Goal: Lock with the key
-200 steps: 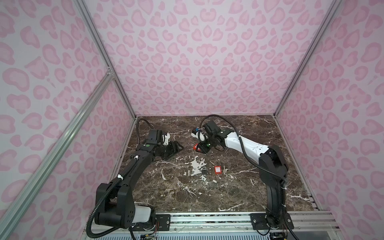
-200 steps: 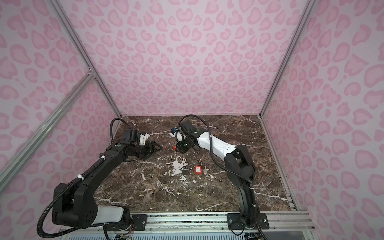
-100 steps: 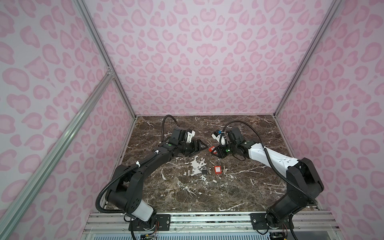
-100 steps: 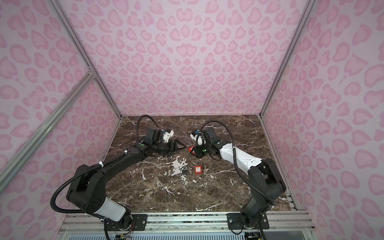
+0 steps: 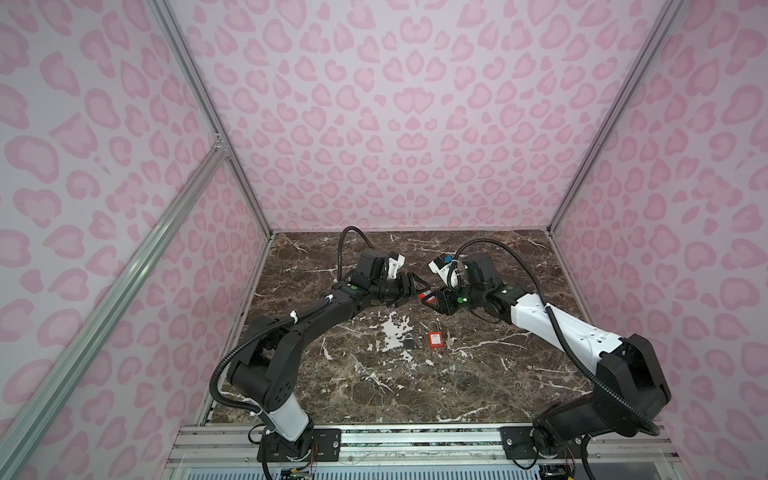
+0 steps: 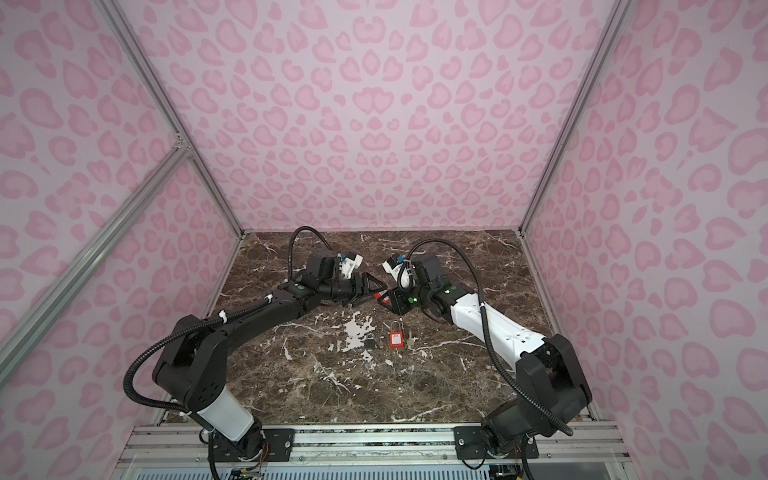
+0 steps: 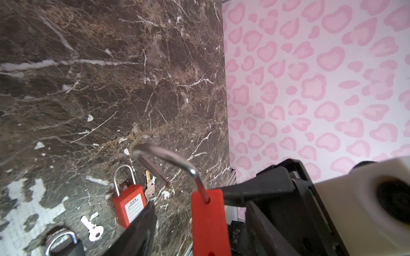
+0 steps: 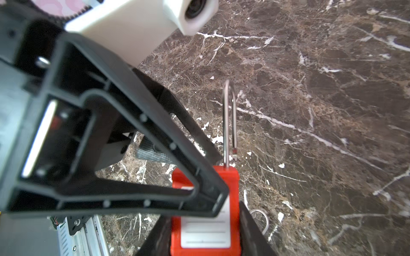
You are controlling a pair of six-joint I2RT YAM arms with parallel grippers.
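My right gripper (image 8: 205, 230) is shut on the body of a red padlock (image 8: 206, 221) and holds it above the marble table; in both top views the padlock shows as a red patch (image 5: 426, 296) (image 6: 379, 296). Its steel shackle (image 7: 168, 161) stands open, one leg out of the body. My left gripper (image 7: 202, 212) faces it with its jaws open either side of the red body, and gaps show on both sides. A metal ring (image 8: 261, 219) hangs beside the held padlock. A pale key (image 7: 93, 228) and a silver key (image 7: 149, 188) lie on the table.
On the table (image 5: 457, 374) below the grippers lie a second red padlock (image 5: 435, 338) with a shut shackle and a black padlock (image 5: 409, 343). Pink patterned walls close in the back and both sides. A metal rail (image 5: 415, 440) runs along the front edge.
My left gripper has swung right to the table's middle, met the held padlock, and its jaws have narrowed. My right gripper carried the padlock right and upward.
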